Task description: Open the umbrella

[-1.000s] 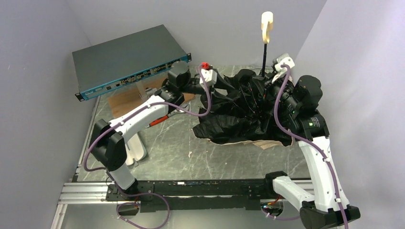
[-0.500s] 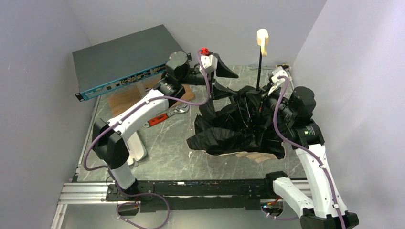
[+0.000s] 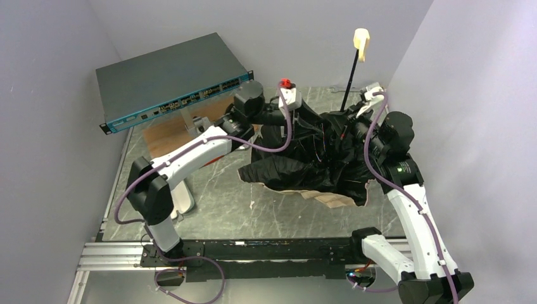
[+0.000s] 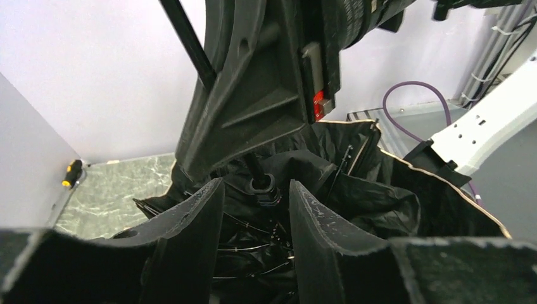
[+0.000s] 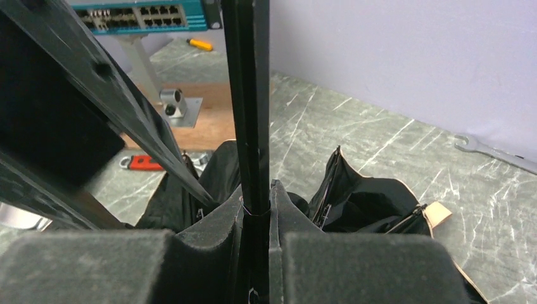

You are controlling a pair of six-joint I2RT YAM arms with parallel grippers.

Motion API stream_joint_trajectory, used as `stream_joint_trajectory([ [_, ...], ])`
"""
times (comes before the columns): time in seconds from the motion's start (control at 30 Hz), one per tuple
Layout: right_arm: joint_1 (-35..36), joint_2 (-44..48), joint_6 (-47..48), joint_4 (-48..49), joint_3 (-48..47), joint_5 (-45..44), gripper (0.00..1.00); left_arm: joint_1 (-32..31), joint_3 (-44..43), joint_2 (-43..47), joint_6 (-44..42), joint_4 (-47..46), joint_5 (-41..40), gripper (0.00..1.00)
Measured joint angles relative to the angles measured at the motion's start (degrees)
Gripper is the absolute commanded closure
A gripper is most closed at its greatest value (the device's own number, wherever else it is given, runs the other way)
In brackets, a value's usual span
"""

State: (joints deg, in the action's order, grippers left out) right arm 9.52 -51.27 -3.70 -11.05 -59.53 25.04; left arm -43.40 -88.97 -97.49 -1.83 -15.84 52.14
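Note:
The umbrella lies upside down on the table, black lining up, with a tan edge showing at the front. Its thin black shaft rises tilted to the right, with the cream handle on top. My right gripper is shut on the shaft low down, and in the right wrist view the shaft stands between its fingers. My left gripper is open over the canopy's centre. In the left wrist view its fingers flank the black runner without touching it.
A grey network switch stands raised at the back left above a brown board. A pale white sleeve lies at the left front. A red-handled wrench and a silver spanner lie on the marble table. Walls close in on both sides.
My left gripper has moved slightly right over the umbrella's hub. The shaft has tilted right, the handle shifting right. The canopy has spread out further to the left.

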Motion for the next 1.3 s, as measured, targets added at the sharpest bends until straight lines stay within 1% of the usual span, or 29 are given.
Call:
stream_joint_trajectory([
  [0.17,0.0,-0.2,-2.7,2.1,-0.1,-2.8,1.0,-1.4,0.0,-3.6,2.7,-1.5,-3.4,0.54],
  [0.4,0.0,-0.2,-5.1,2.6,-0.5,-5.5,1.0,-3.5,-3.0,-6.7,4.7,-1.8,-7.5,0.51],
  [0.43,0.0,-0.2,-5.3,2.5,-0.5,-5.5,1.0,-3.9,-4.0,-7.1,4.8,-1.7,-8.2,0.48],
  [0.53,0.0,0.0,-5.5,2.6,-0.7,-6.1,1.0,-4.8,-6.8,-8.5,5.1,-0.5,-9.2,0.26],
  [0.6,-0.1,0.1,-5.3,2.4,-1.1,-7.0,1.0,-5.1,-7.1,-9.0,4.5,-0.1,-9.5,0.16],
  [0.67,-0.2,0.4,-4.6,2.3,-1.3,-8.1,1.0,-5.2,-5.5,-9.0,2.9,-0.1,-9.5,0.09],
  [0.77,-0.2,1.4,-2.9,2.2,-1.1,-9.7,1.0,-5.2,1.2,-8.4,-1.5,-0.4,-9.7,0.01],
  [0.9,-0.7,2.2,-0.7,0.7,-0.2,-10.2,1.0,-5.0,7.5,-8.4,-11.4,3.3,-9.9,0.0],
  [1.03,-1.2,1.3,0.3,-0.2,-0.3,-10.2,1.0,-4.7,9.1,-8.5,-18.9,7.4,-9.7,0.0],
  [1.2,-1.4,0.7,2.6,-0.8,-1.7,-10.2,1.0,-2.8,11.7,-8.6,-25.8,9.4,-11.1,0.0],
  [1.3,-2.1,1.1,4.7,-1.2,-2.9,-10.1,1.0,-0.5,14.1,-9.4,-28.0,10.7,-13.0,0.0],
])
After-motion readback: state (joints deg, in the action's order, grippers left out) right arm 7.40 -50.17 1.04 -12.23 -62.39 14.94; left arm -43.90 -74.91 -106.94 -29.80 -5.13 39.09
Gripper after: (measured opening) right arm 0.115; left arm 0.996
